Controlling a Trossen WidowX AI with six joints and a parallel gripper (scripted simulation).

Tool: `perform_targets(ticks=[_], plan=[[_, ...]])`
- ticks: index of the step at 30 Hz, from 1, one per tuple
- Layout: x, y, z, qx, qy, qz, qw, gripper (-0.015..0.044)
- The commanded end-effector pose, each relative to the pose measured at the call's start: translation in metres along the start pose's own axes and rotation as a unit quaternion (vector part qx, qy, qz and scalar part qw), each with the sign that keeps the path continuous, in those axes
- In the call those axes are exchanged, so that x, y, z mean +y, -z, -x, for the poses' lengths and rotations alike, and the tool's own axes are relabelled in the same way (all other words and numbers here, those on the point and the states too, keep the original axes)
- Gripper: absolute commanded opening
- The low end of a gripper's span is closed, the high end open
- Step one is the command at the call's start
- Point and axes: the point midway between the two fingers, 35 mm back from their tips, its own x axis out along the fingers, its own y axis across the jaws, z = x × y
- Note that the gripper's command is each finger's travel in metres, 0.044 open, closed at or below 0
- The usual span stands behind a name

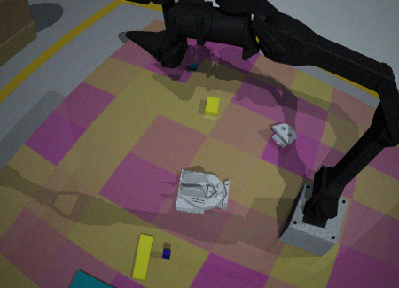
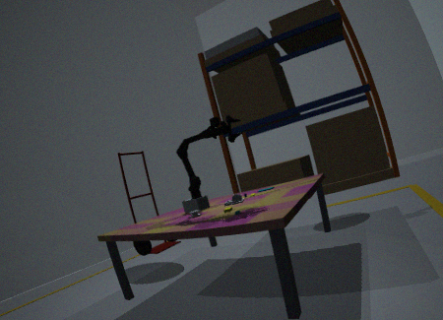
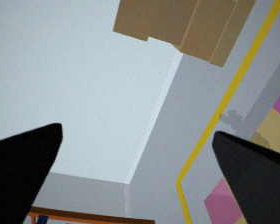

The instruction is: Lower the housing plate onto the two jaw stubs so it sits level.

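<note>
My gripper [image 1: 123, 15] [image 2: 236, 130] [image 3: 139, 134] is open and empty, high above the table and far from the grey parts. A light grey assembly [image 1: 201, 192] [image 2: 237, 199], which seems to be the base with the jaws, lies on the table near the middle of the top view. Its fine details are too small to tell. A smaller grey piece with two holes [image 1: 284, 135] [image 2: 195, 214], apparently the housing plate, lies apart from the assembly, between it and the arm's side. The wrist view shows no grey part between the fingers.
A yellow block [image 1: 212, 105] and a small teal cube [image 1: 194, 66] lie beyond the assembly. A yellow bar [image 1: 143, 256], a blue cube [image 1: 166, 253] and a teal flat piece [image 1: 90, 281] lie on its other side. The arm's grey base [image 1: 310, 243] stands at right. A shelf rack [image 2: 325, 101] stands behind the table.
</note>
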Motion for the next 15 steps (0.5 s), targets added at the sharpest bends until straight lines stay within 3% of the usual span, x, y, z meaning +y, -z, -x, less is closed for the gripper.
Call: perform_targets(ticks=[1,15], plan=[[-0.041,-0.029,-0.009,-0.027,0.062,0.01,0.998,0.044],[-0.179,-0.131,0.007,-0.113,0.271,-0.001,0.956,0.044]])
